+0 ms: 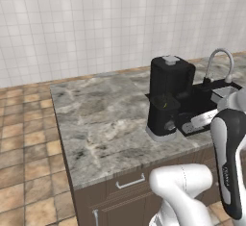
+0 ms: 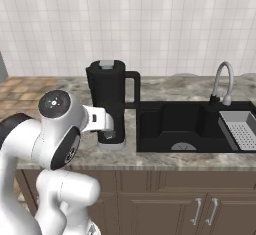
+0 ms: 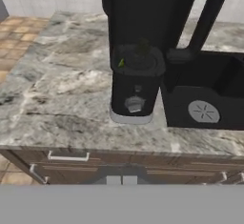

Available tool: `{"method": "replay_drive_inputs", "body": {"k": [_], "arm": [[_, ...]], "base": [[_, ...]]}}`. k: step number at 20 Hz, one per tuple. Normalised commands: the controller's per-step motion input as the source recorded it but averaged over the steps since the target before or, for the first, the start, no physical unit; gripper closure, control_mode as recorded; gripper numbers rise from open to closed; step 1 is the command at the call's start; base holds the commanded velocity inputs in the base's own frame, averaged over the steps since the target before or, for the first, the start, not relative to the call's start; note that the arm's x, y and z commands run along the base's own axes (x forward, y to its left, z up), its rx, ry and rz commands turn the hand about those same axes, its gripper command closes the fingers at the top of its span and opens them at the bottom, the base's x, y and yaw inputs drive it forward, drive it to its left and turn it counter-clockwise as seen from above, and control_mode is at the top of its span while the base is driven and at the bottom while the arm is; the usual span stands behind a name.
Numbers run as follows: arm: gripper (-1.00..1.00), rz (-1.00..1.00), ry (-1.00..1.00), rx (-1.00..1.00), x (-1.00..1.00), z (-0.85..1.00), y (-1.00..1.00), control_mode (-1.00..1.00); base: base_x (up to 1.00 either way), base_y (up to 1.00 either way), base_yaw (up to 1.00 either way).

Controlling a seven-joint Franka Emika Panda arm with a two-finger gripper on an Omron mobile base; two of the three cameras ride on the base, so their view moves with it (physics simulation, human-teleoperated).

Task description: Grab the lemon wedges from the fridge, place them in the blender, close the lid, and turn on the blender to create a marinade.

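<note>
With the lid already on the blender and green-yellow lemon wedges inside, the gripper, jaws together and empty, faced the round knob straight ahead and needed a level approach.

You will find no text, label, brand, number or sign that can be read anywhere here: the faint grey lettering running down the robot's dark forearm cover in the left base view is too blurred to make out.
</note>
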Motion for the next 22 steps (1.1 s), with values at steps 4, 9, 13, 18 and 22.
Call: {"method": "replay_drive_inputs", "body": {"k": [4, 9, 13, 18, 22], "arm": [[1.00, 0.01, -0.27, 0.11, -0.31, -0.29, -0.38, -1.00], [1.00, 0.04, -0.33, 0.21, -0.40, -0.31, -0.43, -1.00], [1.00, 0.02, -0.29, 0.28, -0.11, -0.60, -0.04, -1.00], [1.00, 0.00, -0.30, 0.21, 0.21, -0.75, 0.14, -1.00], [1.00, 0.00, -0.27, 0.00, 0.65, -0.66, 0.52, -1.00]], "base": [[0.00, 0.00, 0.00], [0.00, 0.00, 0.00], [0.00, 0.00, 0.00], [0.00, 0.00, 0.00], [0.00, 0.00, 0.00]]}}
